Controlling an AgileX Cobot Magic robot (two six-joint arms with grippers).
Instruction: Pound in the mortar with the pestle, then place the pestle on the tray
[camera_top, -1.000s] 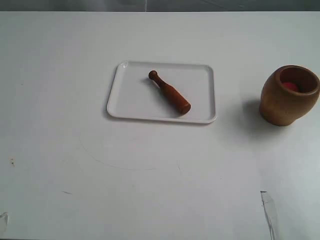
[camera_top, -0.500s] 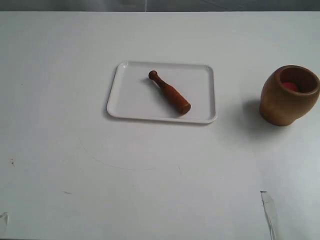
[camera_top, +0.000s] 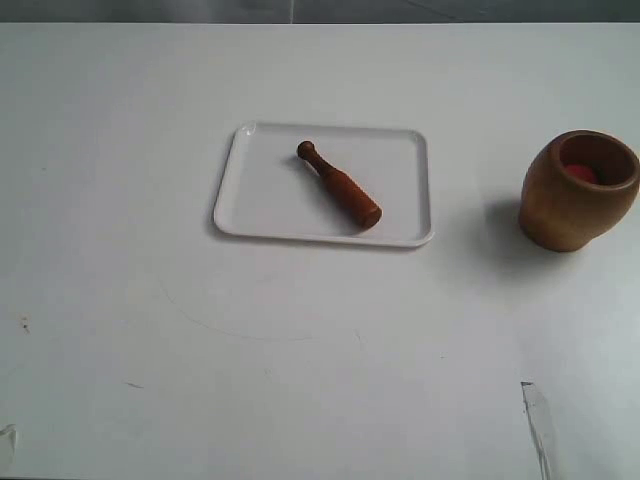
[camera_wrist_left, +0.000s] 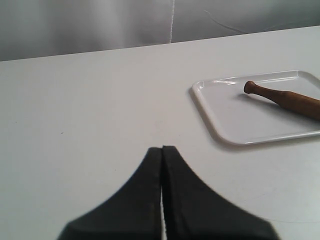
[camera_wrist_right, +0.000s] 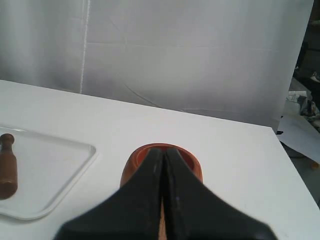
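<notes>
No change over the last second: exterior view is identical across the three frames, nothing on the table (camera_top: 300, 360) shifts. Neither arm shows in that view.

Pestle (camera_top: 339, 185) lies flat in the tray (camera_top: 250, 205), diagonal, knob end toward the far rim and thick end toward the near right corner. Mortar (camera_top: 575, 200) stands upright, well apart to the right of the tray, with something red (camera_top: 583, 173) inside.

Left gripper (camera_wrist_left: 162, 148): jaws pressed together, holding nothing, hanging over bare table short of the tray. Right gripper (camera_wrist_right: 164, 150): jaws also together, empty, lined up with the mortar, which it partly hides.

Read: a static pause. The pestle on the tray fits either the start or the finished state, and I can't tell which, since the red item is too small to show whether it's been pounded. If it's the start, a gripper has to open before picking the pestle up at its neck.
</notes>
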